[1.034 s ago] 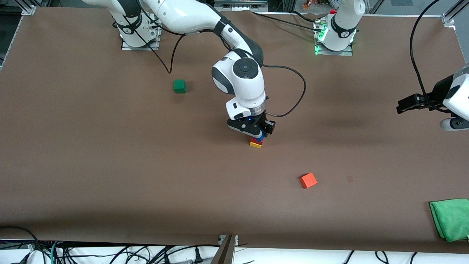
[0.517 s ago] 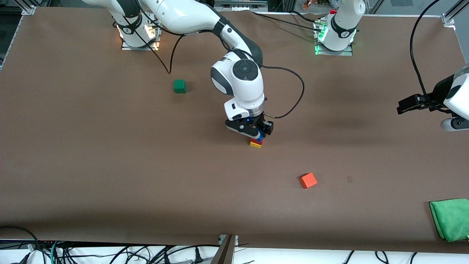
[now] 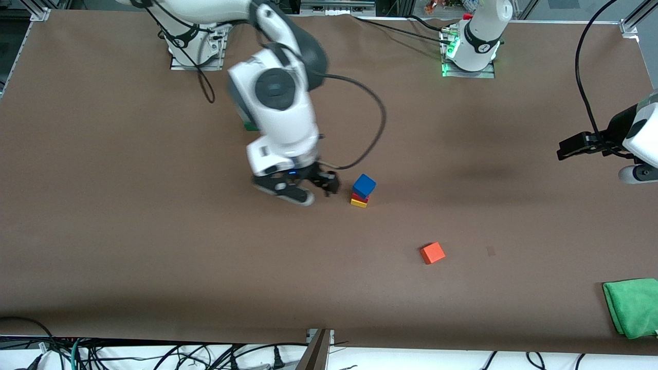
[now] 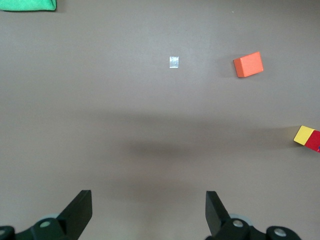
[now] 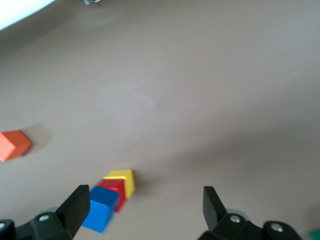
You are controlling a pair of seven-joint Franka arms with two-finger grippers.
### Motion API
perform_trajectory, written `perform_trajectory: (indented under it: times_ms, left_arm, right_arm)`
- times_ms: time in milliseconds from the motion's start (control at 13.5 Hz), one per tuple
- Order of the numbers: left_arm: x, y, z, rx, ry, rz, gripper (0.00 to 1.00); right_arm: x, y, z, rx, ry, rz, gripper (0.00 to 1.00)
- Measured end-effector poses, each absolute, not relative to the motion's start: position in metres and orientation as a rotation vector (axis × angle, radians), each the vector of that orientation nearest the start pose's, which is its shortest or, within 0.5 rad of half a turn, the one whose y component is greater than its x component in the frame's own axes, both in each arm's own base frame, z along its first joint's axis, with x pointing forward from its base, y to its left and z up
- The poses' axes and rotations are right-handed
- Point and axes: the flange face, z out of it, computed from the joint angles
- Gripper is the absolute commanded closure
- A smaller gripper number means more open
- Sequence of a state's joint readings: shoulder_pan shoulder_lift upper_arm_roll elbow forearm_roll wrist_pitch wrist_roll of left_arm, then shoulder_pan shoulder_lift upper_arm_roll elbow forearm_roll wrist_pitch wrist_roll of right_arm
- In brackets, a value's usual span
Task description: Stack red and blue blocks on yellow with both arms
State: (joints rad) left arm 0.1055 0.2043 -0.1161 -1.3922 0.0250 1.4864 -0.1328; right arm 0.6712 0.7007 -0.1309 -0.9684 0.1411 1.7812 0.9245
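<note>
Taking the stack as landmark: the orange-red cube (image 3: 432, 253) lies nearer the front camera than the stack and toward the left arm's end, well apart from it; the stack itself has the yellow cube (image 3: 359, 202) on the table (image 3: 154, 257), the red block (image 3: 359, 196) on it and the blue block (image 3: 364, 185) on top, turned a little askew; the right gripper (image 3: 308, 192) is raised well above the stack's height and moving away from it, jaws apart and empty, so a sideways swing would clear the tower; the left gripper (image 4: 149, 210), jaws spread, waits well apart toward the left arm's end.
</note>
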Motion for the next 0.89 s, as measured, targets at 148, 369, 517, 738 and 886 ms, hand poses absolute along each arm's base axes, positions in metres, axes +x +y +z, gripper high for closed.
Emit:
perform_trajectory:
  times_ms: [148, 369, 517, 738, 886]
  left_arm:
    - [0.606, 0.004, 0.583, -3.122, -0.194, 0.169, 0.00]
    - [0.606, 0.004, 0.583, -3.122, -0.194, 0.169, 0.00]
    - [0.606, 0.004, 0.583, -3.122, -0.194, 0.170, 0.00]
    - [0.606, 0.004, 0.583, -3.122, -0.195, 0.170, 0.00]
    - [0.607, 0.004, 0.583, -3.122, -0.195, 0.171, 0.00]
  right_arm:
    - [0.643, 0.354, 0.491, -2.986, 0.442, 0.041, 0.00]
    - [0.644, 0.264, 0.514, -2.993, 0.337, 0.105, 0.00]
    - [0.622, 0.220, 0.530, -2.999, 0.271, 0.135, 0.00]
    - [0.587, 0.150, 0.551, -2.990, 0.198, 0.182, 0.00]
    - [0.569, 0.114, 0.561, -3.018, 0.160, 0.173, 0.00]
